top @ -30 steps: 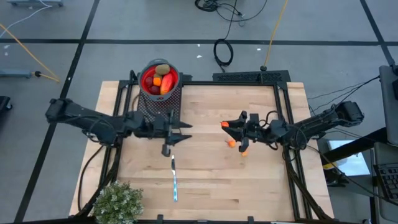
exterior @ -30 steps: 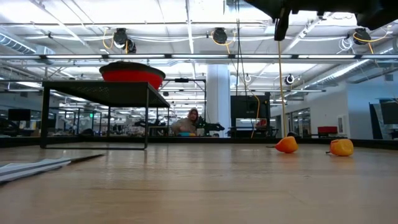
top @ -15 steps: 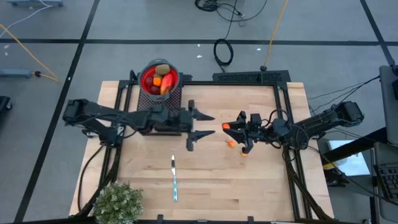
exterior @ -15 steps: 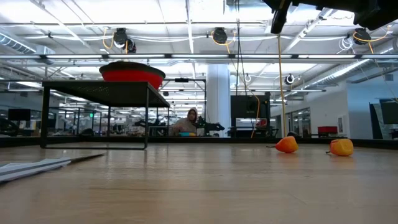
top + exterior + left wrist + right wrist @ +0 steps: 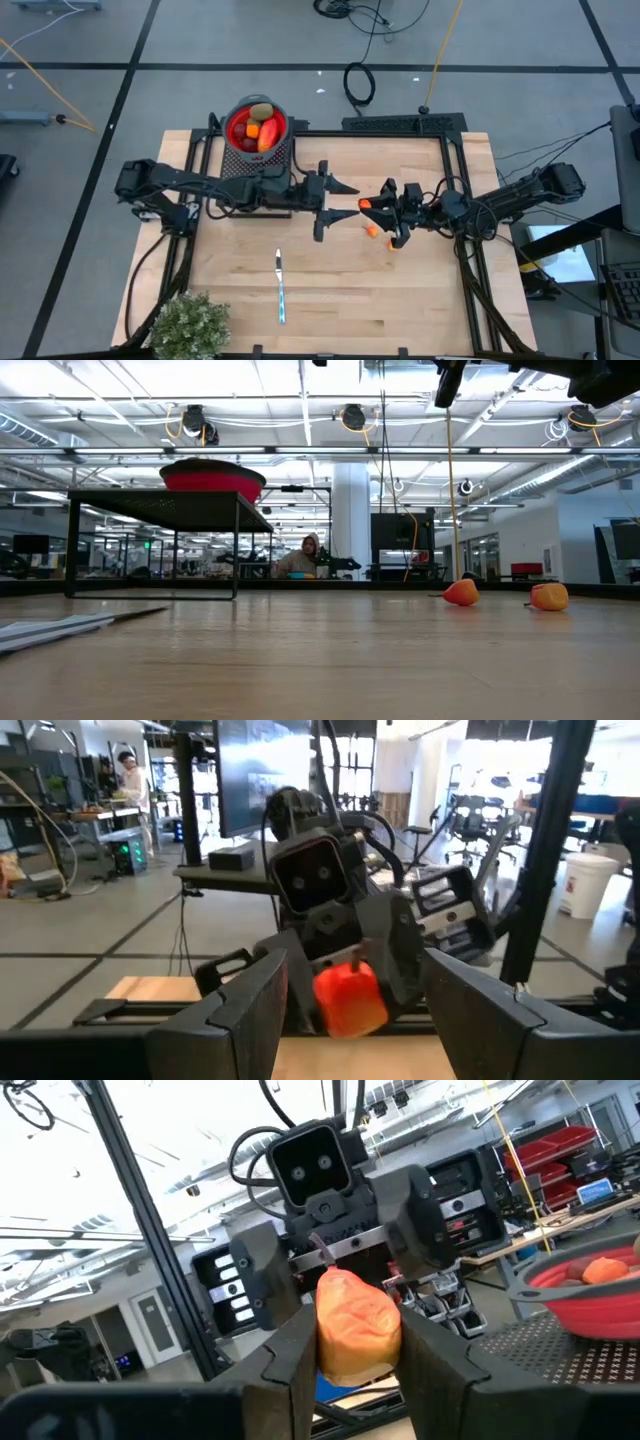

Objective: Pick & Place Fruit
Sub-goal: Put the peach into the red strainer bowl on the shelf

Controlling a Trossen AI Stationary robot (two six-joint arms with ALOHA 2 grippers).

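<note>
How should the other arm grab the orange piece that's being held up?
Probably by its rounded front end, coming straight from the left arm's side: the small orange fruit piece sticks out past the right tool's shut fingers, and the open left tool faces it.

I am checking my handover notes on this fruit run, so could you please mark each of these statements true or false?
1. The right gripper holds an orange fruit piece between its fingers. True.
2. The left gripper is shut on a piece of fruit. False: its fingers are open and empty, facing the right gripper.
3. The red bowl is empty. False: it holds several pieces of fruit.
4. Two orange bits lie on the table. True.
5. The knife lies inside the bowl. False: it lies on the table, near the plant.
</note>
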